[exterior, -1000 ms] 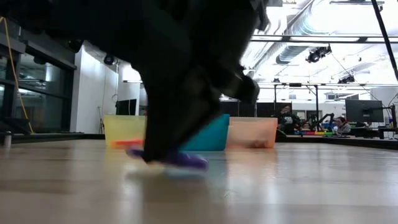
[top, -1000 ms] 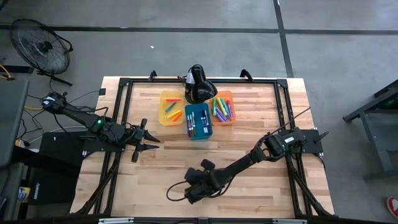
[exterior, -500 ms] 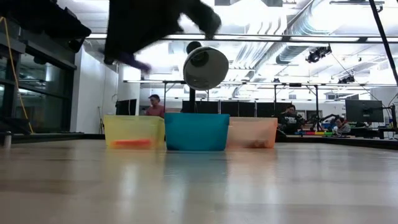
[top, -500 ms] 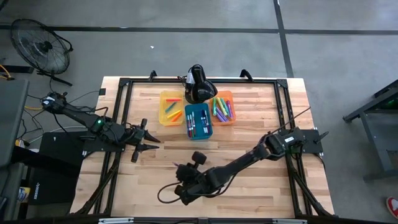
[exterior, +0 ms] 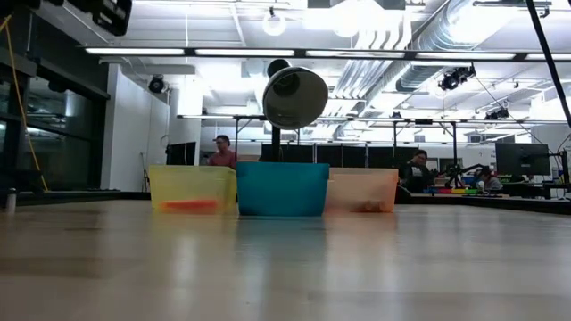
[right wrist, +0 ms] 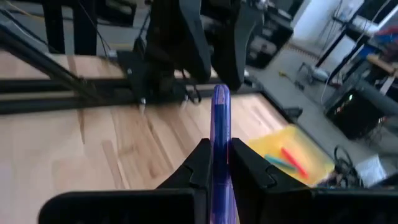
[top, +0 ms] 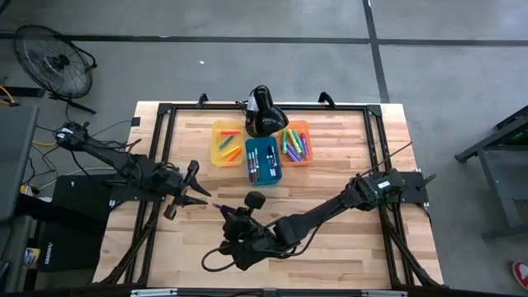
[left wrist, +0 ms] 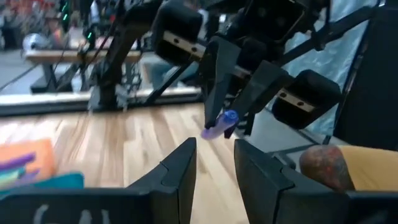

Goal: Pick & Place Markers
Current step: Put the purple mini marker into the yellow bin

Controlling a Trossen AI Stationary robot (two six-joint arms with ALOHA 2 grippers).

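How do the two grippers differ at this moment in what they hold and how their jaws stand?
The right gripper is shut on a purple marker, lifted off the table; the left gripper holds nothing, its jaws parted. The right gripper sits near the table's middle at the end of an outstretched arm; the left gripper hangs by the table's left side. Shared: both are dark two-finger grippers, pointing toward each other.

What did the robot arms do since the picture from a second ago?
The right gripper, shut on the thin purple marker, lifted it off the wooden table and carried it leftward toward the left gripper, which has turned to face it with fingers apart. Nothing was let go. The yellow plastic bin, teal plastic bin and orange plastic bin stayed put with their markers inside.
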